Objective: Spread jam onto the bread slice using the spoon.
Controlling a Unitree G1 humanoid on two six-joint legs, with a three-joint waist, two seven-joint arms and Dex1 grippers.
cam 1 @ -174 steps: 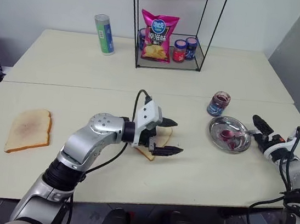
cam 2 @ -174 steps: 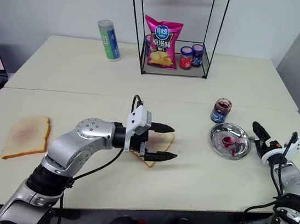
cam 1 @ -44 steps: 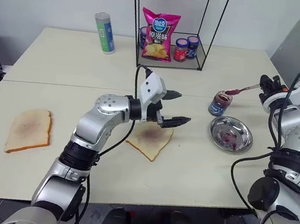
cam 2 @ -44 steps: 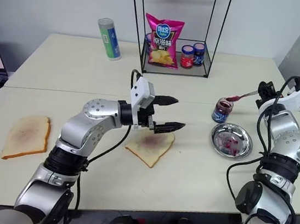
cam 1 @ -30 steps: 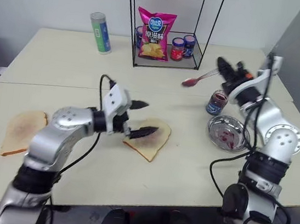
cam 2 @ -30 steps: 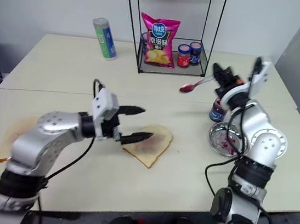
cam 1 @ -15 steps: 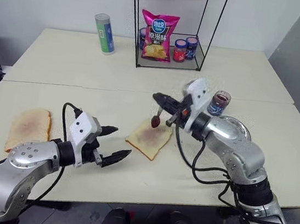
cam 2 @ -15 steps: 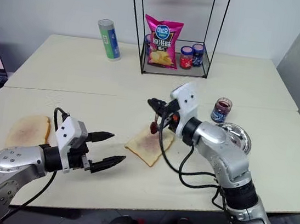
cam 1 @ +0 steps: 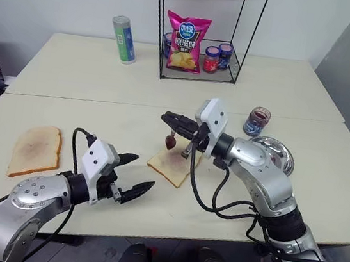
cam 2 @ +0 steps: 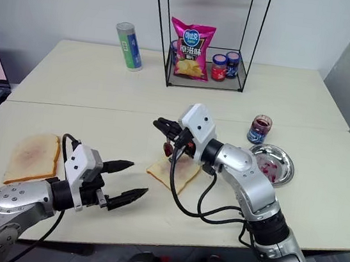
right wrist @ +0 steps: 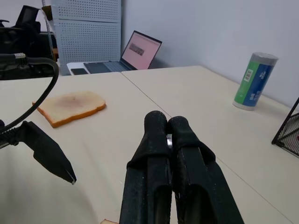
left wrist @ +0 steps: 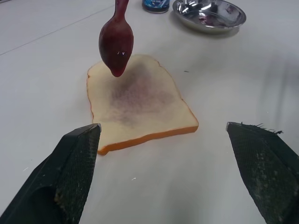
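My left gripper [cam 1: 132, 174] hangs open and empty nearest me, at seven o'clock from the bread slice [cam 1: 174, 164]. My right gripper [cam 1: 167, 116] is clamped on the spoon [cam 1: 172, 141] — bowl down, loaded with jam [left wrist: 116, 46] — just above the slice's eleven o'clock corner.

The left gripper [cam 1: 136, 173] hovers low near the table's front edge with jaws spread wide and empty, while the right gripper [cam 1: 167, 118], arm bent inward across the table's middle, has its jaws pinched closed around the spoon [cam 1: 171, 141].
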